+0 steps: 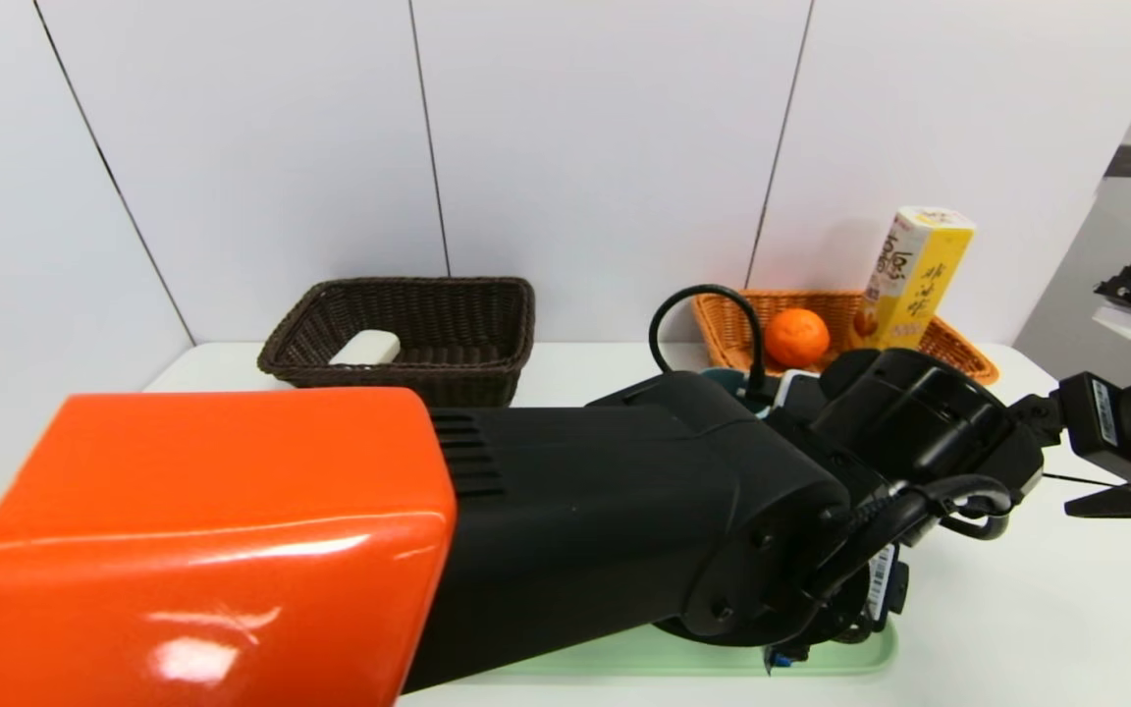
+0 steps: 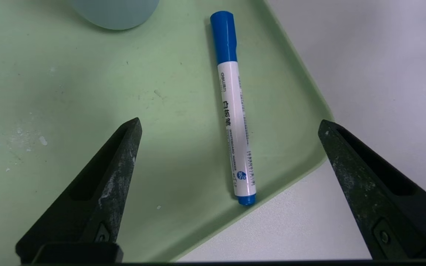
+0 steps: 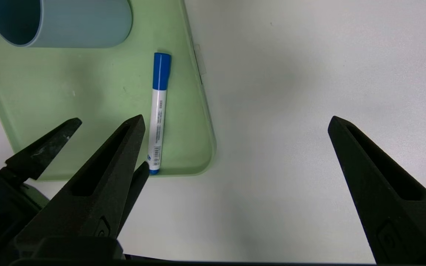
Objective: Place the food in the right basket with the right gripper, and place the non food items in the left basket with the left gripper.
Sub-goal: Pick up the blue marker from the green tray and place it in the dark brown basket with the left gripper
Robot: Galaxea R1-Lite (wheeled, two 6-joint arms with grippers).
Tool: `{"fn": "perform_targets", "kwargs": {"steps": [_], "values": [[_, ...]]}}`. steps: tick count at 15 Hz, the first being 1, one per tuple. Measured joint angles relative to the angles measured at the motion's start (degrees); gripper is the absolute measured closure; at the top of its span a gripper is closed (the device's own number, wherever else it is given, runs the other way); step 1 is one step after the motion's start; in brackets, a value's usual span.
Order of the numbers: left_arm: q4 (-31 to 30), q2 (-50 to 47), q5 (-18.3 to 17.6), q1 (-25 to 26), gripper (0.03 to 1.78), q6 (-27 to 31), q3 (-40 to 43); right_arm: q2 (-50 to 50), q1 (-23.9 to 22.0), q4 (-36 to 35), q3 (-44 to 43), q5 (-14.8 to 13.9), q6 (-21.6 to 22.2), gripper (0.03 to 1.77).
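Observation:
A whiteboard marker point(image 2: 233, 111) with a blue cap lies on the green tray point(image 2: 68, 92), near its corner. My left gripper point(image 2: 229, 122) hangs open just above it, one finger on each side, touching nothing. A light blue cup point(image 3: 68, 22) stands upright on the same tray point(image 3: 87, 111). My right gripper point(image 3: 236, 118) is open over bare table beside the tray, empty. In the head view the dark left basket point(image 1: 408, 295) holds a white block point(image 1: 366, 347). The orange wicker right basket point(image 1: 958, 349) holds an orange point(image 1: 796, 337) and a yellow carton point(image 1: 919, 275).
My left arm point(image 1: 575, 511) reaches across the table and hides most of the tray point(image 1: 624, 660) in the head view. The right arm point(image 1: 1125, 432) comes in from the far right. Both baskets stand against the white back wall.

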Motion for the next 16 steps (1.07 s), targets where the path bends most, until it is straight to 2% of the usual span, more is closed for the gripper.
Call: {"fn": "perform_targets", "kwargs": {"steps": [16], "values": [[-1.1,5.8,1.4,0.1,0.12,-0.2,-0.3,0.2,0.0,-0.5,0.4,-0.1,-0.1,0.09]]}}
